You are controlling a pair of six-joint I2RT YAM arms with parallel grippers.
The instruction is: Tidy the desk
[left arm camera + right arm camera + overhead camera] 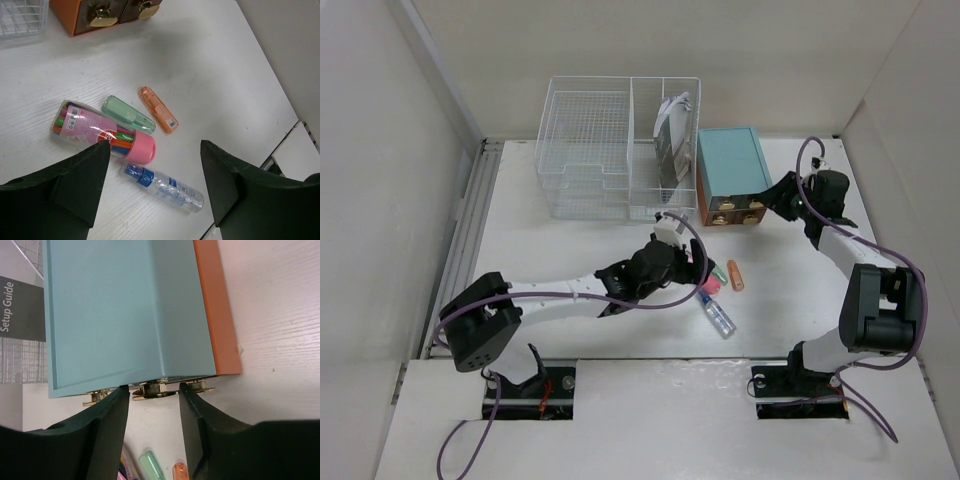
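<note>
The white desk [570,250] holds a clear marker tube with a pink cap [102,131], a green case [128,114], an orange case [158,110] and a clear bottle with a blue cap [165,187]. They lie together right of centre [719,290]. My left gripper [698,262] [155,155] is open and hovers over the marker tube and the bottle, touching neither. My right gripper [762,203] [154,392] is open, its fingers on either side of a brass handle [154,390] on the front of the teal drawer box [732,170] [120,315].
A white wire basket organizer [615,150] stands at the back and holds a grey booklet [670,145] in its right part. A metal rail [470,230] runs along the left edge. Pale walls enclose the desk. The near edge lies close to the bottle.
</note>
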